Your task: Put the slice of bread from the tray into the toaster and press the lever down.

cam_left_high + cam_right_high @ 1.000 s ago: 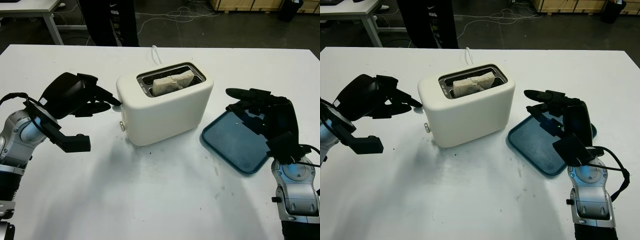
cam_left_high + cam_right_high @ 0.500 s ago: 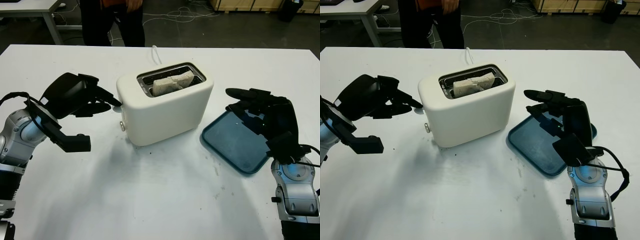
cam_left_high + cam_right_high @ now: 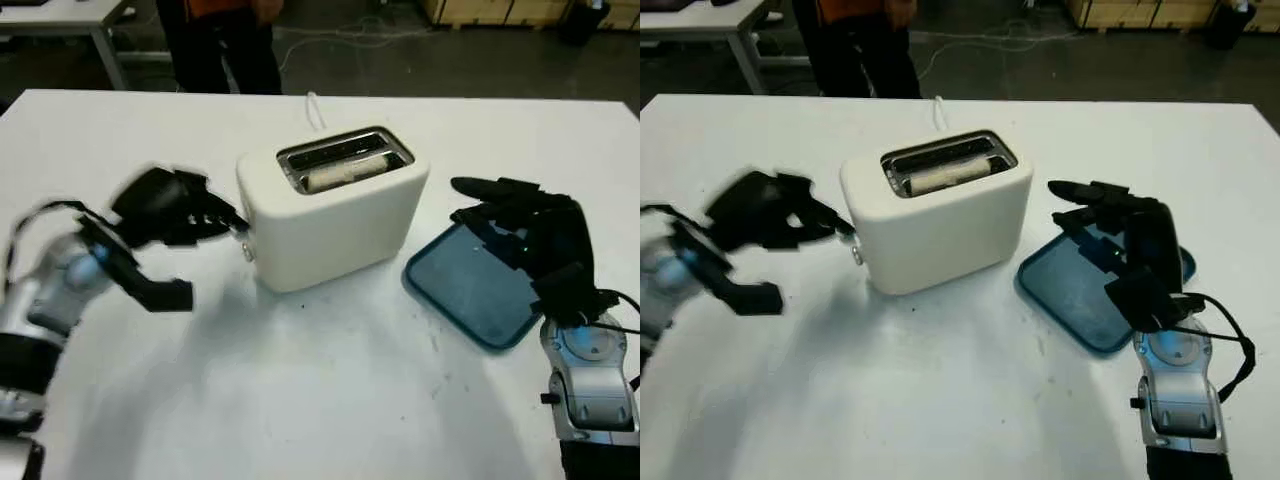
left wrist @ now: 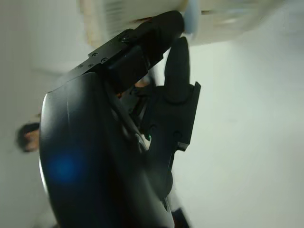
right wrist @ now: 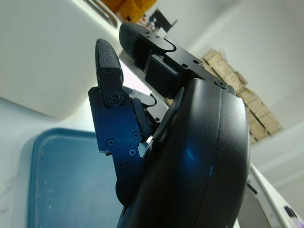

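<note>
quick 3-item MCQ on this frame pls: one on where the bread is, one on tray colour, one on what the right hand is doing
1. Where is the slice of bread?
A. On the tray
B. In the toaster's slot
C. In the left hand

2. What colour is the tray?
A. Blue
B. Red
C. Yellow

3. What is the state of the right hand?
A. Shut on the bread
B. Shut on the tray
C. Open, holding nothing

Key: 1 B, the slice of bread sits low in the slot of the white toaster, with the left hand at the toaster's end. 2 A, the tray beside the toaster is blue and bare. 3 C, the right hand is above the tray with nothing in it.
</note>
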### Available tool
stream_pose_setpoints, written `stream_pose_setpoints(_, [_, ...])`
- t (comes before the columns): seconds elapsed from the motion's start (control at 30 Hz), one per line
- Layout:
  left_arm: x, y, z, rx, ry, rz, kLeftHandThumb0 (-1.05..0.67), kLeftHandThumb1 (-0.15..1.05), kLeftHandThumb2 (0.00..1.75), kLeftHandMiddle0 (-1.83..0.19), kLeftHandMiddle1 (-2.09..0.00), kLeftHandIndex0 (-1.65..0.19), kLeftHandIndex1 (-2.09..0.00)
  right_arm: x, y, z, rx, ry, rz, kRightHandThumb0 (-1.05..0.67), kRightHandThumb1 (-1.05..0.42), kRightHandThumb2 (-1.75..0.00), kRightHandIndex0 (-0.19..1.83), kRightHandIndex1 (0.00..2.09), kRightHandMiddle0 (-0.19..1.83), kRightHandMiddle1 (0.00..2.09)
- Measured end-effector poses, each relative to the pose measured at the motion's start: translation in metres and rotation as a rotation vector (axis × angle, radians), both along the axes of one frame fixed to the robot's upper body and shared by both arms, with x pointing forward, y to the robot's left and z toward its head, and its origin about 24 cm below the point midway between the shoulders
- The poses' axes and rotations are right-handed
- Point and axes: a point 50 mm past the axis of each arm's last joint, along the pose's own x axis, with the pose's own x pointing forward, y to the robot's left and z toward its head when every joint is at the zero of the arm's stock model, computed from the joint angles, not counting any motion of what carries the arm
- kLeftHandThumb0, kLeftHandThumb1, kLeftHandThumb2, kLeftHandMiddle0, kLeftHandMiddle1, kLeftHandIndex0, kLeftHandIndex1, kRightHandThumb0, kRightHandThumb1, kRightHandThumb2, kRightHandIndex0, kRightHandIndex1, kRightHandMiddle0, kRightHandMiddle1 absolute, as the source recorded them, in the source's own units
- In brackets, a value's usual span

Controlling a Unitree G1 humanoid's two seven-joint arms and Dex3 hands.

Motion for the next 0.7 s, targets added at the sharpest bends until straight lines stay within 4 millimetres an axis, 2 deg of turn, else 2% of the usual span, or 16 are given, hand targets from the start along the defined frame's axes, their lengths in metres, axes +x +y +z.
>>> stream_pose_setpoints(0.1, [0.004, 0.004, -0.011, -0.019, 0.032, 0.019, -0.25, 0.92, 0.17, -0.71, -1.39, -1.10, -0.04, 0.000, -0.001, 0.000, 0.001, -0.001, -0.003, -0.40, -0.92, -0.11, 0.90, 0.71, 1.04, 0.00])
stream_pose_setpoints(0.17, [0.006, 0.007, -0.017, -0.033, 0.047, 0.037, -0.26, 0.92, 0.21, -0.68, -1.40, -1.07, -0.03, 0.000, -0.002, 0.000, 0.001, -0.002, -0.008, -0.40, -0.92, -0.11, 0.89, 0.71, 1.04, 0.00])
stream_pose_setpoints(0.3, [0.007, 0.009, -0.023, -0.069, 0.046, 0.046, -0.25, 0.92, 0.13, -0.72, -1.43, -1.10, -0.05, 0.000, -0.002, 0.001, 0.000, -0.003, -0.010, -0.40, -0.92, -0.11, 0.87, 0.70, 1.03, 0.00])
stream_pose_setpoints(0.53, [0.006, 0.009, -0.025, -0.092, 0.036, 0.034, -0.25, 0.92, 0.18, -0.69, -1.41, -1.09, -0.05, 0.000, -0.003, 0.001, -0.003, -0.003, -0.013, -0.42, -0.92, -0.11, 0.88, 0.66, 1.02, 0.00])
stream_pose_setpoints(0.7, [0.004, 0.010, -0.023, -0.088, 0.020, 0.025, -0.25, 0.92, 0.16, -0.69, -1.50, -1.09, -0.05, 0.000, -0.003, 0.001, -0.014, -0.003, -0.017, -0.43, -0.92, -0.12, 0.90, 0.63, 1.03, 0.01])
